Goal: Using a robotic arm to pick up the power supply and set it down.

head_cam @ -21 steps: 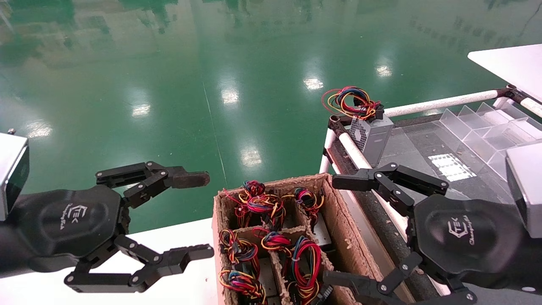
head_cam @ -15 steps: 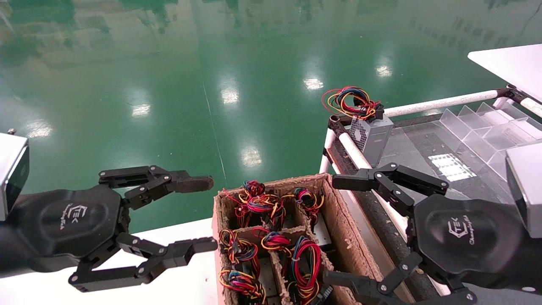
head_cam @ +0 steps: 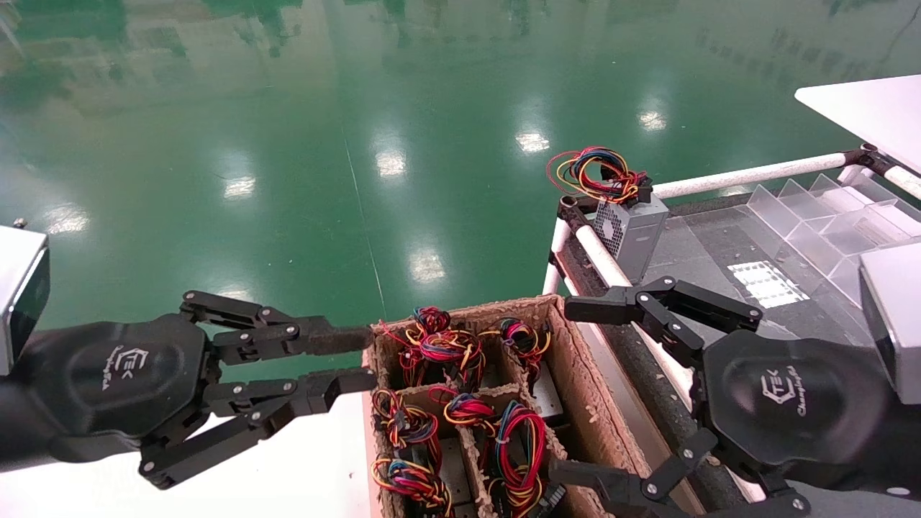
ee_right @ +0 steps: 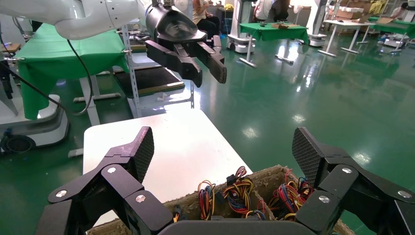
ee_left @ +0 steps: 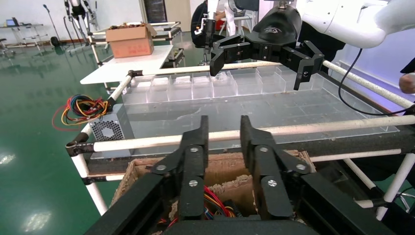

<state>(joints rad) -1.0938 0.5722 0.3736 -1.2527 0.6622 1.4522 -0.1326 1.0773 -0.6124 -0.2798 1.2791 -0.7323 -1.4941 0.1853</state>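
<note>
Several power supplies stand in the compartments of a cardboard box (head_cam: 579,374), each topped by a tight knot of red, yellow, blue and black wires (head_cam: 440,347). One grey metal case (head_cam: 545,392) shows at the box's far right cell. My left gripper (head_cam: 368,355) hovers at the box's left rim, with only a narrow empty gap between its fingers; in its wrist view the left gripper (ee_left: 223,128) points over the box (ee_left: 230,169). The right gripper (head_cam: 563,391) hangs wide open and empty at the box's right side, and its wrist view shows the right gripper (ee_right: 223,147) above the wire knots (ee_right: 235,188).
Another grey box with a perforated vent (head_cam: 633,229) and a loose wire loop (head_cam: 593,174) stands on the rack corner at the right. White tube rails (head_cam: 601,260) and clear plastic dividers (head_cam: 827,212) edge that rack. A white table (head_cam: 302,460) lies left of the cardboard box.
The left gripper's fingers have drawn together from wide open to a narrow gap, and it has stayed in place at the box's rim. The right arm has not moved.
</note>
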